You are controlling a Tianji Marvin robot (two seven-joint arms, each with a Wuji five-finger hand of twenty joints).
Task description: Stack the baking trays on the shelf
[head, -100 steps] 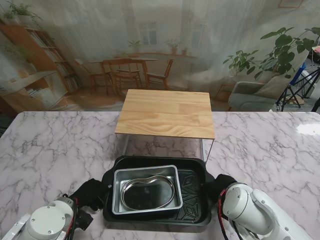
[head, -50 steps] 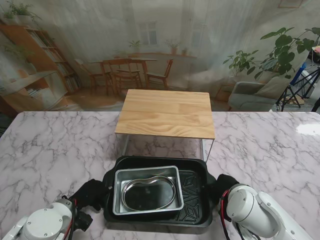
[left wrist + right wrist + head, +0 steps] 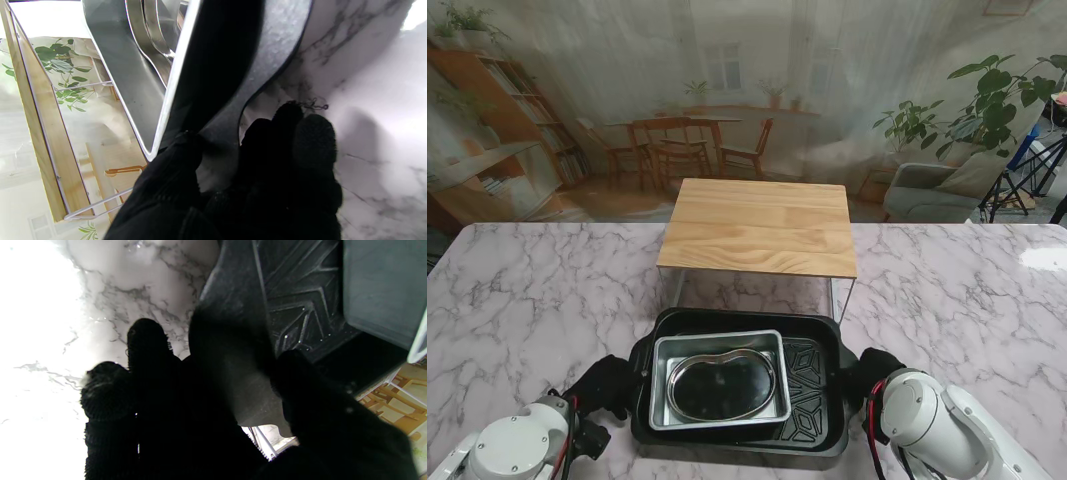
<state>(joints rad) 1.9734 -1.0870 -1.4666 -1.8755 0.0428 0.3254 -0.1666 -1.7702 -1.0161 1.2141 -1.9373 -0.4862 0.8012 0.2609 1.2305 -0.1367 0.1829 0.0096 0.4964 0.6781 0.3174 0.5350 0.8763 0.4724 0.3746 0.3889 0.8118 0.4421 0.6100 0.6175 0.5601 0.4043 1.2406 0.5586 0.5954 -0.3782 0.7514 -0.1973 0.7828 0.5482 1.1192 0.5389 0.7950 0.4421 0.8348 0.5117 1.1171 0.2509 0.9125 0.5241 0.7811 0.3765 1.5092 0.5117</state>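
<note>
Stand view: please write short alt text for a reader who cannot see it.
A black baking tray, holding a silver tray with a small heart-shaped pan inside, is gripped at both ends by the left hand and right hand, before a wooden shelf.

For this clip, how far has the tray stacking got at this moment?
Done: the trays are nested, the heart-shaped tin inside the silver tray, which sits in the black tray. In hand: the left hand and right hand grip the black tray's side handles. Left: the stack is near me, short of the wooden shelf, whose top is bare, so lifting and placing remain.
</note>
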